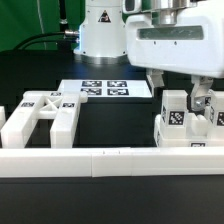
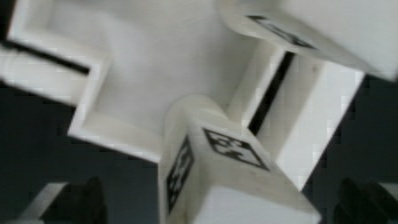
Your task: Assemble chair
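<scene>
The table (image 1: 110, 125) is viewed from low by the exterior camera, across the white rail (image 1: 100, 160) toward the robot base (image 1: 100, 30). The tagged chair parts (image 2: 222, 160) are framed very closely by the wrist camera; they are shared by both views.

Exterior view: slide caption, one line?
Open end effector poised over the tagged chair blocks at the exterior view's right; slotted panel at its left, marker board behind.

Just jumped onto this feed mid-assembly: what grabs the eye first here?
The gripper hangs, jaws apart, over a cluster of tagged white chair pieces at the exterior view's right. A slotted panel lies apart at its left, with the marker board behind and a long white rail along the front.
</scene>
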Controlling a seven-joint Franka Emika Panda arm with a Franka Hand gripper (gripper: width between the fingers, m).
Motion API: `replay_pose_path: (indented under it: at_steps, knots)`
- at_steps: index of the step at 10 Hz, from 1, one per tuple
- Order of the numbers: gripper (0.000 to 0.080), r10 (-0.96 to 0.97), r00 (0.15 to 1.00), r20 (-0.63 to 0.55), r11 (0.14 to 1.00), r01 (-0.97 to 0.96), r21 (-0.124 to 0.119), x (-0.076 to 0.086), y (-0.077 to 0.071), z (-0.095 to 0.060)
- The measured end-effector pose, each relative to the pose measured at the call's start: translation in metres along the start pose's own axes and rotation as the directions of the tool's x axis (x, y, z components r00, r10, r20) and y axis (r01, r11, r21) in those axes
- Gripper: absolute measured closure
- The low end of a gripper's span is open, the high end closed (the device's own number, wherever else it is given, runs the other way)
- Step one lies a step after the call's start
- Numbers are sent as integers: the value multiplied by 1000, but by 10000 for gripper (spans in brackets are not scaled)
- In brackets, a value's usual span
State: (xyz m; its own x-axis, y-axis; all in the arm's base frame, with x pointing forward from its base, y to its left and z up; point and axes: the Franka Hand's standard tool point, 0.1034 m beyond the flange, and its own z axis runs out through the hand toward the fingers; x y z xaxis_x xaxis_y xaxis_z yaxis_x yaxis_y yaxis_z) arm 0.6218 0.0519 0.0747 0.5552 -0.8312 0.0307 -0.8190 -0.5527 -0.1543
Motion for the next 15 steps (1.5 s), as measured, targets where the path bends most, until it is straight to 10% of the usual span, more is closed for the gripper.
replay_pose_path:
  at_steps: [6, 11, 15]
  knots:
    - [150, -475, 880, -2, 880, 475, -4, 3, 2, 0]
    - [150, -814, 581, 22, 578, 813, -69, 6, -7, -6]
    - [463, -838, 546, 24, 543, 837, -68, 6, -7, -5]
